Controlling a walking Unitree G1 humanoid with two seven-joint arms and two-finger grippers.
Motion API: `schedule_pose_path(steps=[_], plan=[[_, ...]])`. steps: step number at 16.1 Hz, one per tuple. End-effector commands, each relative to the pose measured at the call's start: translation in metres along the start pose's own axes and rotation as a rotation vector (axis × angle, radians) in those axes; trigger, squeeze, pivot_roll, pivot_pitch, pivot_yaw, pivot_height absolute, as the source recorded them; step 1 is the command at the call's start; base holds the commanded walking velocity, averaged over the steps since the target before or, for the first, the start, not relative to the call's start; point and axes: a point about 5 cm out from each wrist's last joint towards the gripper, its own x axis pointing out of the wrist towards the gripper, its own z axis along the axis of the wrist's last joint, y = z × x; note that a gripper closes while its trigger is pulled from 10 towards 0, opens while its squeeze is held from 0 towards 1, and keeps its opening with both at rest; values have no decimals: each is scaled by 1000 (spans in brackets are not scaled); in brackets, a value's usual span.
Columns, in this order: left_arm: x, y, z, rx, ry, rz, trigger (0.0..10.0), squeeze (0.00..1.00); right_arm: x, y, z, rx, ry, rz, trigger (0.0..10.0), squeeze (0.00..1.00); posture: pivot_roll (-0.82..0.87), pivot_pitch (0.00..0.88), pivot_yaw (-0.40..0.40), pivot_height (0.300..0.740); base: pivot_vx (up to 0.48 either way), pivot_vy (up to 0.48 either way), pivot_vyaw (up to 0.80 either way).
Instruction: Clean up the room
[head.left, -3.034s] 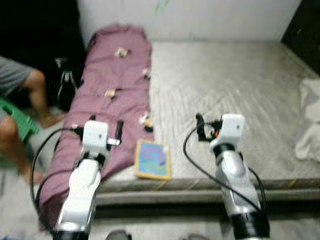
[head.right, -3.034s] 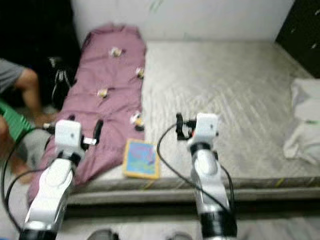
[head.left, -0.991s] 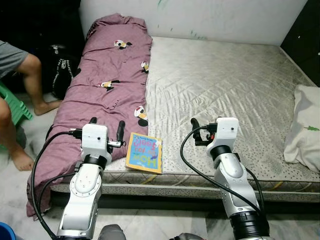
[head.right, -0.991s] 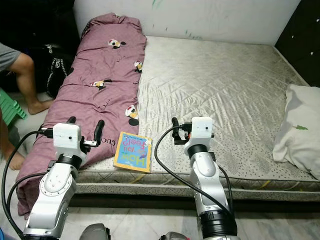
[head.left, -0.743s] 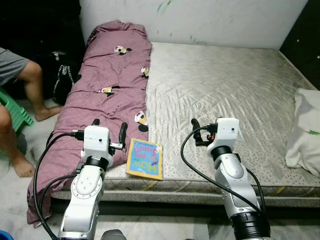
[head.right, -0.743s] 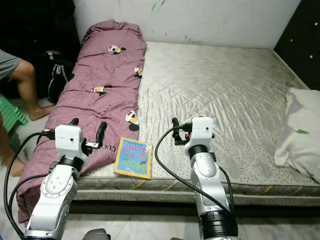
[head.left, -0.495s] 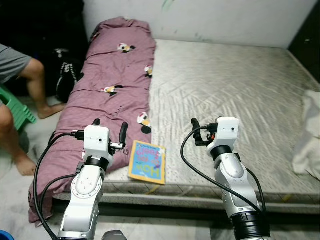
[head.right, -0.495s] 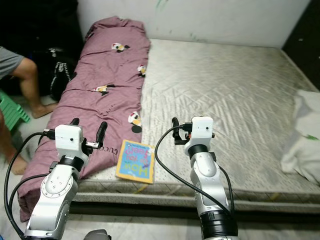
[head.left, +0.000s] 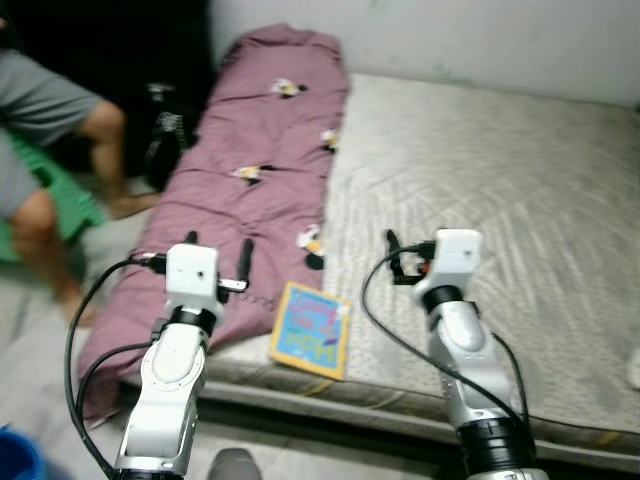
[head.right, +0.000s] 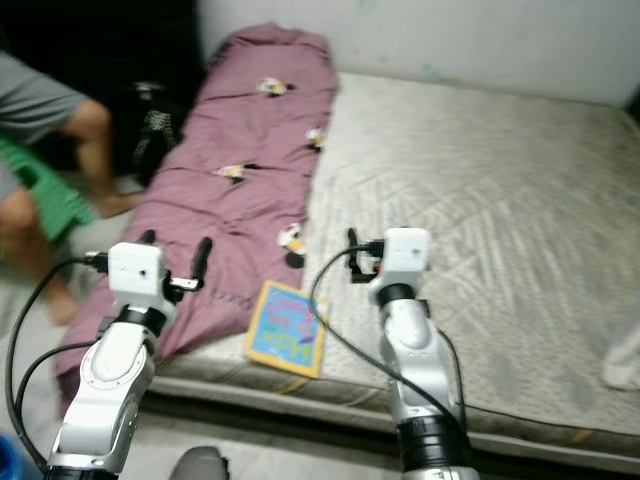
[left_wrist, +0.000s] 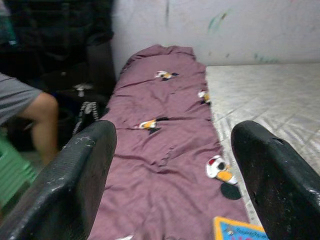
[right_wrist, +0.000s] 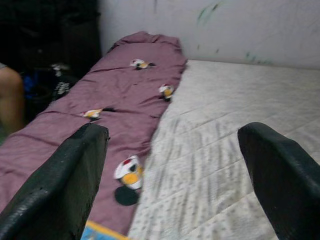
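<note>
Cleanup looks barely started, judging by the scene. Left hand (head.left: 218, 252) and right hand (head.right: 352, 250) both hover with fingers spread, holding nothing, at the near edge of the bare grey quilted mattress (head.left: 520, 210). Thin colourful square picture book (head.left: 312, 330) lies flat between the two hands, just below them, nearer the left one, untouched. Long mauve quilt with small cartoon prints (head.left: 262, 170) stretches ahead of the left hand, one side sagging off the mattress edge, not folded. Seated person's bare leg (head.left: 105, 150) is well off beyond the left hand. Book and quilt both remain to be tidied.
</note>
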Motion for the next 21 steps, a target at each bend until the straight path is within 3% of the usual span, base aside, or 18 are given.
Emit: schedule_pose_path(steps=[1, 11, 17, 21], plan=[[2, -1, -1, 16, 16, 4, 10000, 0, -2, -7, 1, 10, -11, -40, 10000, 0, 33, 0, -15, 740, 0, 0, 0], [3, -4, 0, 14, 3, -11, 10000, 0, -1, -11, 2, -16, 0, -20, 10000, 0, 25, 0, -42, 740, 0, -131, 0], [4, -6, -2, 16, 6, -21, 10000, 0, -1, -11, 1, -24, 3, -9, 10000, 0, 22, 0, -45, 740, 0, -480, 0], [5, -6, -1, 14, 3, -19, 10000, 0, 1, -10, 3, -28, 0, -2, 10000, 0, 22, 0, -49, 740, 0, 0, 0]])
